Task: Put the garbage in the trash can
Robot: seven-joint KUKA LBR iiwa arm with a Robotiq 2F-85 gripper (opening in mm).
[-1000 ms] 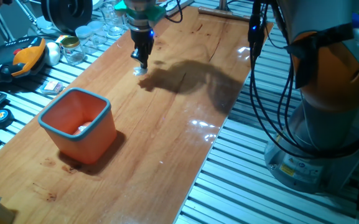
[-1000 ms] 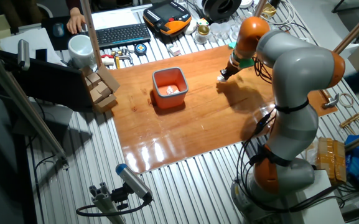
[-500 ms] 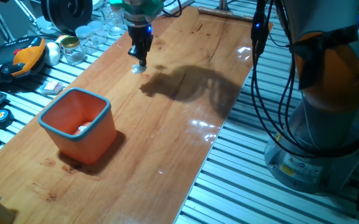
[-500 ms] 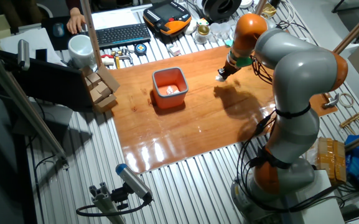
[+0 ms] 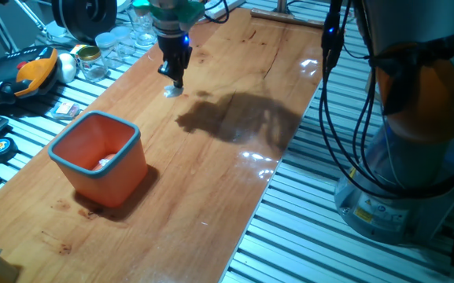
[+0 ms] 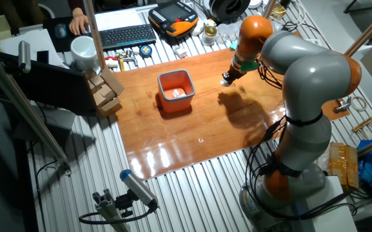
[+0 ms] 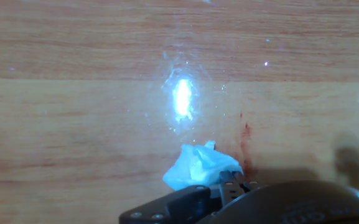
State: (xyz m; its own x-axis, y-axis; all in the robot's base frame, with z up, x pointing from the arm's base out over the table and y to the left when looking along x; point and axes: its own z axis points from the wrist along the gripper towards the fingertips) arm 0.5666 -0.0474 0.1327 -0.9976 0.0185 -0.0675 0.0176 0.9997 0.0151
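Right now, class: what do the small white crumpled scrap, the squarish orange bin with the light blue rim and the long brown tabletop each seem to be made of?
Small white crumpled scrap: probably tissue or thin paper; soft creased folds, matte.

Squarish orange bin with light blue rim: seemingly moulded plastic; smooth walls, rounded corners, even colour.

Long brown tabletop: wood or wood laminate with glossy varnish; visible grain, bright reflections.

In the hand view the black two-finger gripper [image 7: 229, 186] is cut off by the lower edge, its body covering the bottom of the small white crumpled scrap [image 7: 198, 167]. Its jaws are closed.

In the other fixed view the scrap [image 6: 225, 82] is small but can be made out.
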